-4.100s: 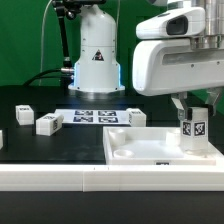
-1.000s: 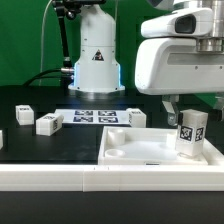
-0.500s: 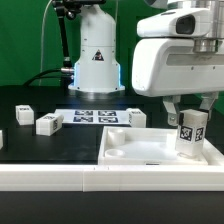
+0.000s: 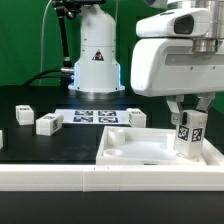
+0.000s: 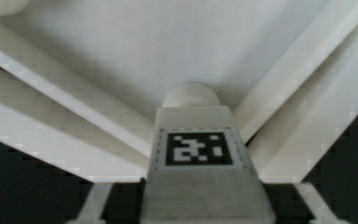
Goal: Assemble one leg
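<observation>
A leg (image 4: 189,135), a small white block with a tag on its face, stands upright in the near right corner of the wide white panel (image 4: 130,152). My gripper (image 4: 188,110) hangs right over it, with one finger on each side of the leg's upper end. In the wrist view the leg (image 5: 199,150) fills the middle, between both fingers (image 5: 99,203). The jaws are closed on the leg.
Four other blocks lie on the black table: three at the exterior view's left (image 4: 22,114) (image 4: 47,124) and one behind the panel (image 4: 137,117). The marker board (image 4: 95,116) lies in front of the robot base (image 4: 97,60).
Since 4.1 s ago the leg has moved a little to the left, and the panel has slid left. Over the last second little has moved.
</observation>
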`<state>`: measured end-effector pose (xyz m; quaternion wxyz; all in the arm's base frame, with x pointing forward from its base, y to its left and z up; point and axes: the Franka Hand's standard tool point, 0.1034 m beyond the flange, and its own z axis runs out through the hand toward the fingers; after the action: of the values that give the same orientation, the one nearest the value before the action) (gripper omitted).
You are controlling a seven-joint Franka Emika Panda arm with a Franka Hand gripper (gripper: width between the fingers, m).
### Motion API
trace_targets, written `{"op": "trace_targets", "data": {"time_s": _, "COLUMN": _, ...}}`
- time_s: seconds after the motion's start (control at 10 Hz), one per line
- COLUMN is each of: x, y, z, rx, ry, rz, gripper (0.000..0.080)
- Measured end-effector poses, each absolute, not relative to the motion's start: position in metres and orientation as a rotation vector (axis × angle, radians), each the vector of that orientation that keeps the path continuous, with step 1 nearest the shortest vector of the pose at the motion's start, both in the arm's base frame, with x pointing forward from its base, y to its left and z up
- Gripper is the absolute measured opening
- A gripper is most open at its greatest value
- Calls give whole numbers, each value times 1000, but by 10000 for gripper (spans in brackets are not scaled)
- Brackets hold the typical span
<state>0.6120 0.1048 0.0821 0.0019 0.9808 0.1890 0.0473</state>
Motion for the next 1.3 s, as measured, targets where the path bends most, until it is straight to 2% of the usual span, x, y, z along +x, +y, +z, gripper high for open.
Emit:
{"op": "trace_targets", "data": {"time_s": 0.5, "x": 613, "y": 115, "z": 81, "rx": 3191, "ry": -304, "rz": 222, "gripper": 291}}
{"op": "trace_targets", "data": {"time_s": 1.0, "x": 610, "y": 123, "z": 80, "rx": 3020, "ry": -1114, "rz": 216, "gripper": 291}}
{"op": "trace_targets", "data": {"time_s": 1.2, "x": 610, "y": 122, "z": 80, "rx": 2987, "ry": -1256, "rz": 198, "gripper": 291}}
{"op": "trace_targets", "data": {"time_s": 1.3, "x": 610, "y": 122, "z": 80, "rx": 2985, "ry": -1262, "rz": 198, "gripper": 316}}
